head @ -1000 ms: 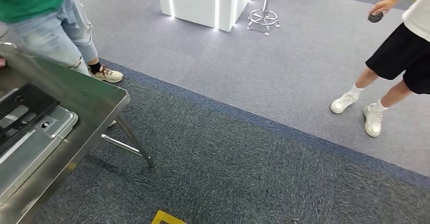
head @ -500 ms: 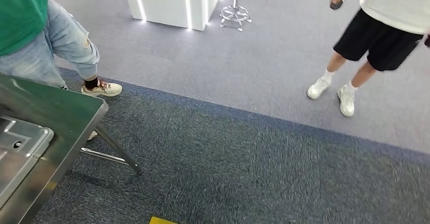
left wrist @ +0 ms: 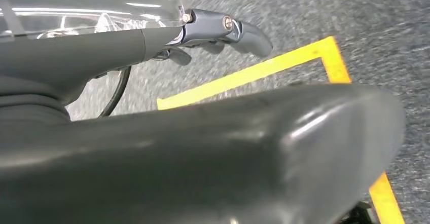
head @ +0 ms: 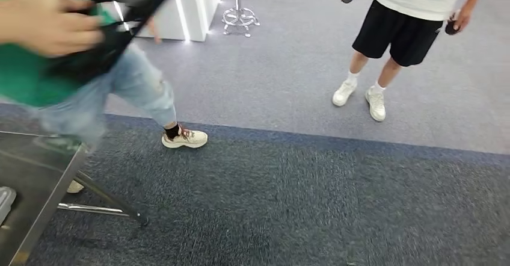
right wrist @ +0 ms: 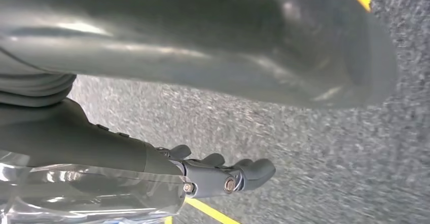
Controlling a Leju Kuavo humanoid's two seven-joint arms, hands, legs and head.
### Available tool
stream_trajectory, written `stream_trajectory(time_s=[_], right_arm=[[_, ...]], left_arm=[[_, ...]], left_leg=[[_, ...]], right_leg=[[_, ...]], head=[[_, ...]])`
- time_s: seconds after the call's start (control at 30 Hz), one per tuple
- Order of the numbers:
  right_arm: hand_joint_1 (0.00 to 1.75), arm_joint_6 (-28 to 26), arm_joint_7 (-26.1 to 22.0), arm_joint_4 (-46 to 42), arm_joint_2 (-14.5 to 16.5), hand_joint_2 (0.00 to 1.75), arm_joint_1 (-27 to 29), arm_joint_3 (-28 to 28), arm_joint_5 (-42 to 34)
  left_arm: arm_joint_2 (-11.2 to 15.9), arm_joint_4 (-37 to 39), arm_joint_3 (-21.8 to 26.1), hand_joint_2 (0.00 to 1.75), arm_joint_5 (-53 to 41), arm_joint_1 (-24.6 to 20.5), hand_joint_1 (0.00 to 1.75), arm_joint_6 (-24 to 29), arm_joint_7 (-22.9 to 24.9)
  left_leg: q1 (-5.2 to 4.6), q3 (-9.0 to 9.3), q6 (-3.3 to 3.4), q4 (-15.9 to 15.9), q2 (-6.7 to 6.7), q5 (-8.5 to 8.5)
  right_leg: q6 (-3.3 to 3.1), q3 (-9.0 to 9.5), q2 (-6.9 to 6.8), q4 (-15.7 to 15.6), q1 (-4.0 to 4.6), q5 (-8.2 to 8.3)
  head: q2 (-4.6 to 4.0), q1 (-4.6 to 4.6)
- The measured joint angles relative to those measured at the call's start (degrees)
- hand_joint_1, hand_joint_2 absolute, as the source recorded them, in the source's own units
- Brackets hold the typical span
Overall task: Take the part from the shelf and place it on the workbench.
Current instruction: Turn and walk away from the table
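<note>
workbench [head: 36,170], person (blurred) w/ black tray [head: 102,43]

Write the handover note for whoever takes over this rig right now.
Left hand: hangs over the carpet, holds nothing, fingers gently curled.
Right hand: the same, empty above the carpet.
Metal workbench: its corner is at the head view's lower left. A person in a green shirt beside it carries a black part, blurred.
Shelf: not yet reached.
Done: nothing, judging by the empty hands.
Left: find the shelf, take the part, place it on the workbench.
</note>
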Motion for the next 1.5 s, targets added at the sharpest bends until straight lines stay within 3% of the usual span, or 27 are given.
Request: stream_trajectory(time_s=[0.1,0.17,0.23,0.27,0.3,0.33,0.4,0.47,0.53,0.6,0.67,0.73,0.77,0.8,0.83,0.87,0.9,0.97,1.03,1.1,1.17,1.23,1.27,1.33,1.37,1.43,1.5], right_arm=[[0.00,0.2,0.1,0.0,0.0,0.00,0.3,0.0,0.1],[0.00,0.2,0.2,0.1,0.0,0.00,0.3,-0.1,0.1],[0.00,0.2,0.3,0.1,0.0,0.00,0.2,-0.1,0.1],[0.00,0.2,0.3,0.1,0.0,0.00,0.1,-0.1,0.2],[0.00,0.2,0.4,0.1,0.0,0.00,0.2,-0.1,0.2],[0.00,0.2,0.6,0.1,0.0,0.00,0.3,-0.1,0.2],[0.00,0.2,0.8,0.1,0.0,0.00,0.4,-0.1,0.3],[0.00,0.2,0.8,0.1,0.0,0.00,0.2,-0.1,0.3],[0.00,0.2,0.8,0.1,0.0,0.00,0.0,-0.1,0.3],[0.00,0.2,0.9,0.1,0.0,0.00,0.1,-0.1,0.3],[0.00,0.3,0.9,0.2,0.1,0.00,0.1,-0.1,0.4],[0.00,0.5,1.0,0.2,0.1,0.00,-0.2,-0.1,0.6],[0.00,0.6,1.1,0.2,0.1,0.00,-0.3,-0.1,0.7],[0.00,0.7,1.2,0.2,0.1,0.00,-0.3,-0.1,0.9],[0.00,0.8,1.4,0.2,0.1,0.00,-0.3,-0.1,1.0],[0.00,0.9,1.6,0.2,0.2,0.00,-0.3,-0.1,1.1],[0.00,1.0,1.8,0.2,0.2,0.00,-0.3,-0.1,1.1],[0.00,1.0,2.0,0.2,0.3,0.00,-0.4,-0.1,1.2],[0.00,1.1,2.0,0.2,0.3,0.00,-0.4,-0.1,1.3],[0.00,1.1,2.1,0.2,0.3,0.00,-0.3,-0.1,1.3],[0.00,1.2,2.4,0.2,0.3,0.00,-0.2,-0.1,1.2],[0.00,1.2,2.6,0.2,0.3,0.00,-0.3,-0.1,1.0],[0.00,1.2,2.7,0.2,0.3,0.00,-0.3,-0.2,1.0],[0.00,1.3,2.8,0.3,0.3,0.00,-0.2,-0.2,0.9],[0.00,1.5,2.9,0.3,0.3,0.00,-0.1,-0.2,0.9],[0.00,2.3,3.3,0.3,0.3,0.00,0.0,-0.2,0.9],[0.00,3.7,4.0,0.3,0.3,0.00,-0.2,-0.3,0.7]], left_arm=[[0.0,0.0,0.0,0.00,0.2,-0.1,0.00,0.0,0.0],[0.0,0.0,0.0,0.00,0.3,-0.1,0.00,0.0,0.0],[0.0,0.0,0.0,0.00,0.3,0.0,0.00,0.0,0.1],[0.0,0.0,0.0,0.00,0.3,0.0,0.00,0.0,0.1],[0.0,0.0,0.0,0.00,0.3,0.1,0.00,-0.1,0.2],[0.0,0.0,0.0,0.00,0.4,0.1,0.00,-0.4,0.3],[0.0,0.0,0.0,0.00,0.4,0.0,0.00,-1.0,0.5],[0.0,0.0,0.0,0.00,0.5,0.0,0.00,-1.4,0.7],[0.1,0.0,0.0,0.00,0.5,-0.1,0.00,-1.5,0.9],[0.1,0.0,0.0,0.00,0.5,-0.3,0.00,-1.8,1.0],[0.1,0.0,0.0,0.00,0.5,-0.4,0.00,-2.1,1.2],[0.1,0.0,0.0,0.00,0.5,-0.3,0.00,-2.3,1.5],[0.1,0.0,0.0,0.00,0.5,-0.2,0.00,-2.5,1.8],[0.1,0.0,0.0,0.00,0.6,-0.1,0.00,-2.6,2.0],[0.1,0.0,0.0,0.00,0.6,0.0,0.00,-2.7,2.2],[0.1,0.0,0.0,0.00,0.6,0.1,0.00,-2.8,2.4],[0.1,0.0,0.1,0.00,0.6,0.1,0.00,-2.9,2.6],[0.2,0.0,0.1,0.00,0.6,0.0,0.00,-2.9,2.9],[0.3,0.0,0.1,0.00,0.6,0.0,0.00,-3.0,2.9],[0.3,0.0,0.2,0.00,0.6,-0.2,0.00,-3.1,3.0],[0.3,0.0,0.2,0.00,0.5,-0.2,0.00,-3.2,3.0],[0.4,0.0,0.2,0.00,0.3,-0.2,0.00,-3.3,3.2],[0.4,0.0,0.2,0.00,0.3,-0.1,0.00,-3.4,3.3],[0.5,0.0,0.2,0.00,0.3,0.0,0.00,-3.7,3.5],[0.5,0.0,0.2,0.00,0.3,-0.1,0.00,-3.8,3.6],[0.5,0.0,0.2,0.00,0.3,-0.1,0.00,-4.2,3.9],[0.5,0.0,0.2,0.00,0.4,-0.2,0.00,-4.6,4.2]], left_leg=[[-0.15,0.29,0.89,-0.8,1.14,0.37],[-0.06,0.55,1.69,-1.6,2.46,0.95],[-0.25,0.56,2.06,-1.9,3.88,1.14],[-0.38,0.50,2.09,-1.9,4.64,1.13],[-0.45,0.47,2.08,-1.9,5.35,1.09],[-0.47,0.47,2.04,-1.9,6.02,1.04],[-0.46,0.63,1.82,-1.9,7.21,0.89],[-0.68,0.91,1.34,-1.8,8.18,0.59],[-0.86,1.17,0.71,-1.8,9.03,0.35],[-0.75,1.37,0.04,-1.8,9.55,0.11],[-0.54,0.61,-0.53,0.4,7.77,-1.61],[-0.32,-2.49,-0.85,7.4,5.10,-5.45],[-0.28,-4.47,-0.90,11.6,4.48,-7.20],[-0.26,-5.99,-0.93,14.6,4.24,-8.02],[-0.26,-6.58,-0.88,15.5,4.15,-7.62],[-0.26,-6.01,-0.75,13.9,4.02,-6.04],[-0.26,-4.46,-0.54,10.3,3.56,-3.73],[-0.22,-1.05,-0.11,2.2,1.18,-0.24],[-0.32,0.22,0.23,-1.0,-0.13,0.51],[-0.38,0.38,0.78,-1.4,0.91,0.82],[-0.25,0.67,1.58,-2.2,2.14,1.40],[-0.26,0.72,2.04,-2.6,3.51,1.70],[-0.33,0.67,2.12,-2.6,4.24,1.69],[-0.39,0.63,2.04,-2.6,5.66,1.56],[-0.37,0.68,1.94,-2.5,6.30,1.45],[-0.34,0.92,1.53,-2.4,7.44,1.11],[-0.53,1.16,0.84,-2.1,8.40,0.56]], right_leg=[[1.15,-0.49,1.04,0.0,-0.24,0.28],[1.62,-1.80,-1.16,2.6,-0.08,-1.50],[1.92,-5.13,-4.22,9.5,-0.11,-5.20],[2.10,-6.90,-4.90,13.1,-0.22,-6.67],[2.22,-7.94,-5.21,15.3,-0.33,-7.18],[2.30,-7.91,-5.43,15.4,-0.40,-6.62],[2.25,-4.37,-6.44,9.1,-0.43,-3.16],[1.66,-0.31,-8.49,1.6,-0.14,-0.64],[0.87,0.71,-9.16,-0.7,0.25,-0.26],[0.17,0.59,-8.08,-0.9,0.21,0.03],[-0.55,0.71,-7.08,-1.3,-0.07,0.38],[-1.06,0.64,-5.94,-1.4,-0.06,0.58],[-1.18,0.56,-5.27,-1.4,0.03,0.61],[-1.25,0.52,-4.56,-1.3,0.12,0.63],[-1.26,0.51,-3.83,-1.2,0.19,0.63],[-1.25,0.55,-3.09,-1.2,0.22,0.63],[-1.22,0.60,-2.34,-1.1,0.24,0.62],[-0.96,0.50,-1.02,-0.8,0.27,0.57],[-0.34,0.15,-0.02,-0.6,0.14,0.63],[0.42,-0.14,0.70,-0.6,-0.09,0.79],[0.98,-1.02,-1.00,1.0,-0.05,-0.40],[1.39,-3.86,-3.89,6.9,-0.07,-3.88],[1.61,-5.79,-4.64,10.8,-0.21,-5.70],[2.04,-8.03,-5.20,15.3,-0.56,-6.81],[2.20,-7.54,-5.43,14.4,-0.72,-5.75],[2.34,-3.60,-6.96,7.1,-0.91,-2.05],[1.82,-0.27,-8.75,0.8,-0.66,0.05]], head=[[0.00,0.02],[-0.01,0.17],[-0.01,0.32],[0.00,0.32],[0.00,0.32],[0.00,0.31],[0.00,0.33],[0.00,0.29],[0.00,0.22],[0.01,0.20],[0.01,0.17],[0.00,0.15],[0.00,0.13],[-0.01,0.14],[-0.01,0.14],[-0.01,0.13],[-0.01,0.14],[-0.01,0.16],[-0.01,0.19],[-0.01,0.18],[-0.01,0.33],[0.00,0.60],[0.00,0.68],[0.01,0.69],[0.00,0.69],[-0.01,0.71],[0.00,0.65]])
